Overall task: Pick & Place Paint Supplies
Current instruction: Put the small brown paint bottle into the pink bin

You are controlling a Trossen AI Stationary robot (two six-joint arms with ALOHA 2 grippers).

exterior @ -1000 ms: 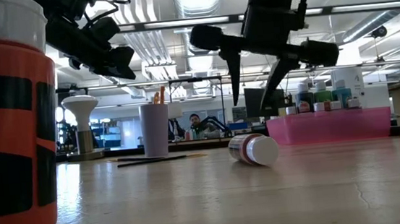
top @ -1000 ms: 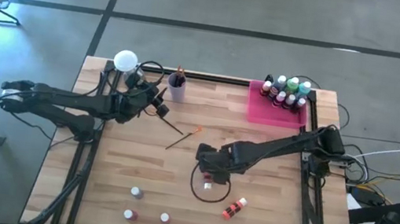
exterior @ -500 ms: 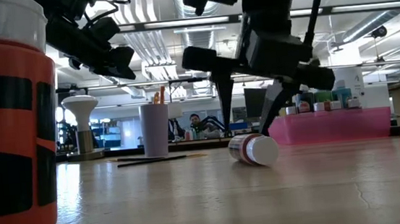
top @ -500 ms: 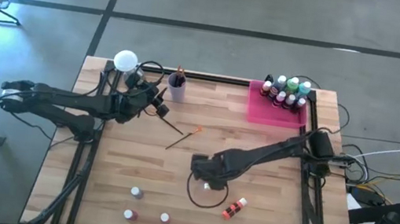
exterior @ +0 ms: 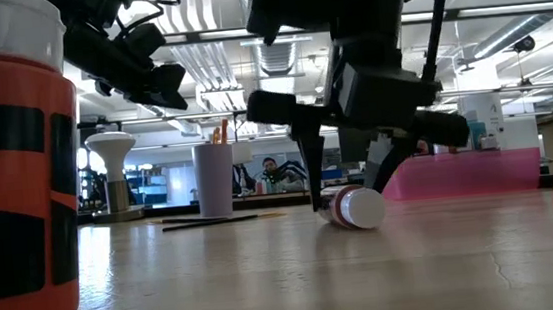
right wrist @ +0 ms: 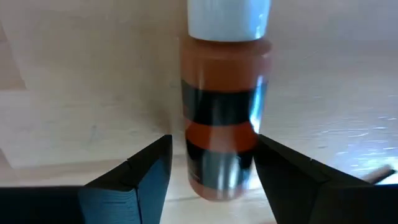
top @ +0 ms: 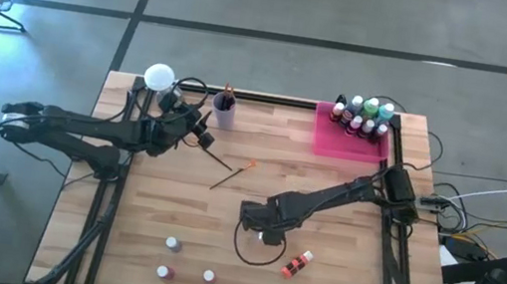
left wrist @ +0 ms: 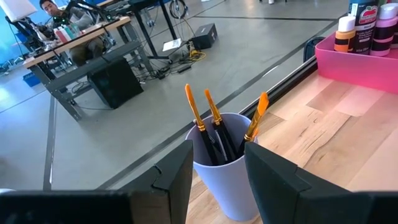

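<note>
Right claw [right wrist: 208,171] spread wide around a lying brown bottle [right wrist: 225,118], left claw [left wrist: 217,171] parted just before a lilac cup [left wrist: 225,163] holding brushes [left wrist: 205,121], pink tray [top: 347,136] of bottles [top: 366,117] well beyond.

Table [top: 357,193]: fills centre of high view.
Tray [top: 339,140]: upper right corner of table; bottle cluster [top: 363,116] on its far edge.
Cup [top: 223,113]: upper centre-left, brushes [left wrist: 211,115] standing in it.
Left gripper [top: 203,130]: just left of cup.
Loose brush [top: 229,171]: centre, below cup.
Right gripper [top: 261,232]: lower centre, fingers straddling lying bottle [right wrist: 225,99].
Second lying bottle [top: 296,263]: lower right of it.
Three bottles [top: 173,244]: lower left.
</note>
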